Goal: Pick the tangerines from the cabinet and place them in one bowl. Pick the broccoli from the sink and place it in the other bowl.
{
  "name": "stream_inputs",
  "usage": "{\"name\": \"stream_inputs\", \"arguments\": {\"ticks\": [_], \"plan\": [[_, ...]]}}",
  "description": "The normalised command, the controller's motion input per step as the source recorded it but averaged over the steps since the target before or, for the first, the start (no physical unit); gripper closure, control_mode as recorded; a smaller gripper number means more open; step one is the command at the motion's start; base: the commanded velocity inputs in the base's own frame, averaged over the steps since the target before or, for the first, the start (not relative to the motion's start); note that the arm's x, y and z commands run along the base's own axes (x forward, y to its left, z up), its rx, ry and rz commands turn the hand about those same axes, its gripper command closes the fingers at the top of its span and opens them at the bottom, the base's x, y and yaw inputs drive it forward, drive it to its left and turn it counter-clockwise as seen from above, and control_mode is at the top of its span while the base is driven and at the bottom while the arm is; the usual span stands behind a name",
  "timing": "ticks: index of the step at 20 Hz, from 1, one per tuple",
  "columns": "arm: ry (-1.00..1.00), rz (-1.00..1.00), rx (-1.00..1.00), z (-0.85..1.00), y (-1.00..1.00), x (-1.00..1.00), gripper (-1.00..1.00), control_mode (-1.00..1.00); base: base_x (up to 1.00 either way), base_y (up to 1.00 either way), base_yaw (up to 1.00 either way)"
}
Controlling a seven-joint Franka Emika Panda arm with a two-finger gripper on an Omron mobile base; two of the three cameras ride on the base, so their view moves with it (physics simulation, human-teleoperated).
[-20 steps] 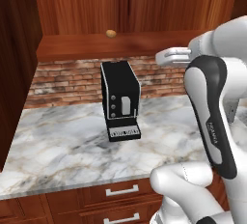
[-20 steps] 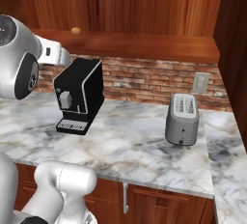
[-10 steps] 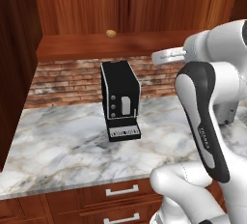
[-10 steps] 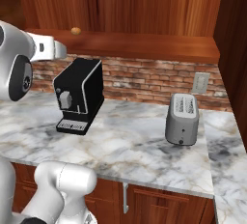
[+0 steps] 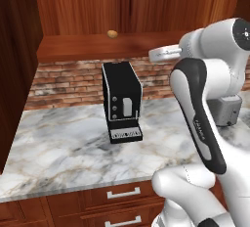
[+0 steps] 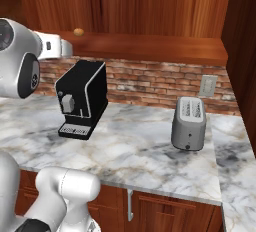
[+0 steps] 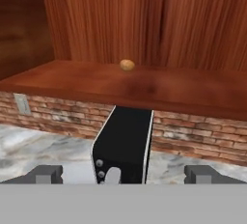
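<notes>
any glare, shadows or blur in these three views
Left base view: the potato is small but sharp on the cabinet shelf, and the dark coffee machine shows little detail. Right base view: soft grey shading beside the toaster, no glare. Hand view: softer overall, with a faint dark patch on the shelf below the potato.

Reddish wood-grain cabinet, veined glossy marble counter, rough brick backsplash, brushed-metal toaster
</notes>
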Motion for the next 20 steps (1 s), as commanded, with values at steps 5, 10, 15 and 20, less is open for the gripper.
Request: {"name": "stream_inputs", "arguments": {"ticks": [5, 10, 15, 20], "plan": [[0.0, -0.09, 0.0, -0.06, 0.05, 0.46, -1.0, -1.0, 0.0, 0.0, 0.0], [-0.02, -0.08, 0.02, -0.03, 0.0, 0.4, -1.0, -1.0, 0.0, 0.0, 0.0], [0.0, -0.01, 0.02, 0.0, 0.0, 0.44, -1.0, -1.0, 0.0, 0.0, 0.0], [0.02, 0.02, 0.0, -0.01, -0.01, 0.5, -1.0, -1.0, 0.0, 0.0, 0.0]]}}
